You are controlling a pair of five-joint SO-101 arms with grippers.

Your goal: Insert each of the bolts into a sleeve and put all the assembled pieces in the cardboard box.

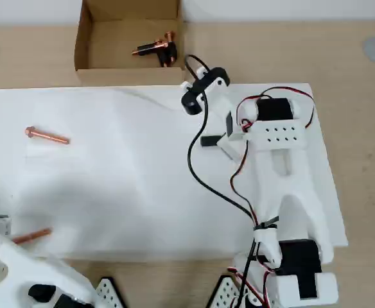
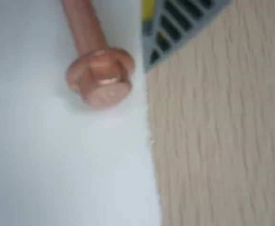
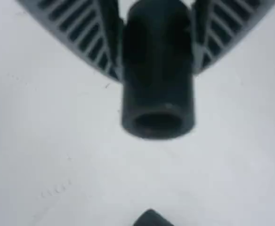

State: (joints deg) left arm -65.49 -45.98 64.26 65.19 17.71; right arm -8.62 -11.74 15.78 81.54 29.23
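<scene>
A copper bolt (image 2: 100, 77) lies on the white sheet (image 1: 123, 186) near its front left corner, seen from above as bolt (image 1: 32, 236). My left gripper (image 2: 69, 28) stands open around its shaft, with the grey ridged finger (image 2: 175, 28) clear of it. A second copper bolt (image 1: 46, 135) lies farther back on the left. My right gripper (image 3: 156, 70) is shut on a black sleeve (image 3: 158, 103), held just above the sheet at sleeve (image 1: 209, 141). The cardboard box (image 1: 85, 45) at the back holds assembled pieces (image 1: 156, 48).
The wooden table (image 2: 222, 141) begins right beside the sheet's edge by the left gripper. A black cable (image 1: 197, 160) loops over the sheet from the right arm (image 1: 284, 167). A dark object's edge (image 3: 149, 219) shows on the sheet in front of the held sleeve.
</scene>
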